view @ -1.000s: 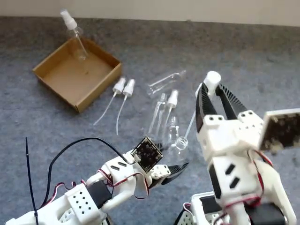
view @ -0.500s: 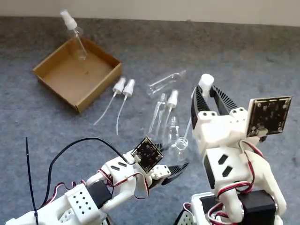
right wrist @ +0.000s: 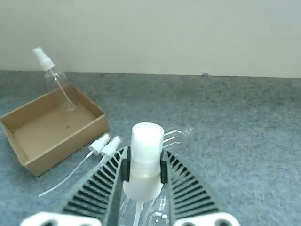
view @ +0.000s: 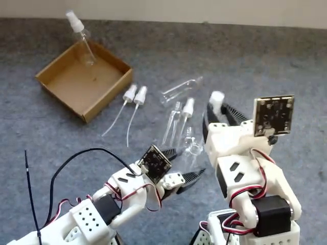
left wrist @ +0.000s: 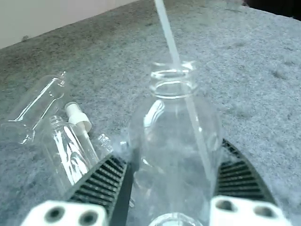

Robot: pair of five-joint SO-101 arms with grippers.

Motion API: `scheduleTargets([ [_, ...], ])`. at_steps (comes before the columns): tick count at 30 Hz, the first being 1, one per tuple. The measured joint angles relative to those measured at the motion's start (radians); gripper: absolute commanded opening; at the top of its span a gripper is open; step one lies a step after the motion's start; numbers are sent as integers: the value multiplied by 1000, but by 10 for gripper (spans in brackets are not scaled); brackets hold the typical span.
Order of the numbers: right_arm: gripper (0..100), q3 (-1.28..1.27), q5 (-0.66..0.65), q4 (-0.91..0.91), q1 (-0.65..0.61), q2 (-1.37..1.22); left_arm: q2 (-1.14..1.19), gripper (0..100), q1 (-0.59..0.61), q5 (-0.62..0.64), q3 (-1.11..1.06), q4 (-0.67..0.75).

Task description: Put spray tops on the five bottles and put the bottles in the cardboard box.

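While the open bottle (left wrist: 174, 141), well apart from the cardboard box (view: 108, 98), sits clamped in the left gripper (left wrist: 171, 176) with the dip tube (left wrist: 168, 35) inside its neck, we should lower the spray top (right wrist: 146, 150), pinched in the right gripper (right wrist: 143, 165), straight down, keeping both axes aligned.

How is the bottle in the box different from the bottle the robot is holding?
The bottle in the box wears a white spray top; the held bottle has an open neck with only a thin tube poking in. The bottle in the box stands in a corner of the cardboard box; the held bottle is squeezed in the left tool. Both are clear.
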State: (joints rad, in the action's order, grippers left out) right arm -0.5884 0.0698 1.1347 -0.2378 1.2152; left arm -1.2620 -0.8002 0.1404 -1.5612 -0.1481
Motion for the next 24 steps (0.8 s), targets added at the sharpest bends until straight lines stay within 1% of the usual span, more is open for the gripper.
scheduleTargets([
  [3, 9, -2, 0, 44, -43, 3, 0, 108, 29, 0, 0, 0],
  [6, 9, -5, 0, 57, -74, 0, 0, 108, 32, 0, 0, 5],
  [11, 9, -48, 0, 57, -106, 97, 0, 108, 40, 0, 0, 5],
  [18, 13, -215, 0, 57, -107, 316, 0, 108, 40, 0, 0, 5],
  [24, 14, -253, 0, 57, -107, 339, 0, 108, 40, 0, 12, 6],
])
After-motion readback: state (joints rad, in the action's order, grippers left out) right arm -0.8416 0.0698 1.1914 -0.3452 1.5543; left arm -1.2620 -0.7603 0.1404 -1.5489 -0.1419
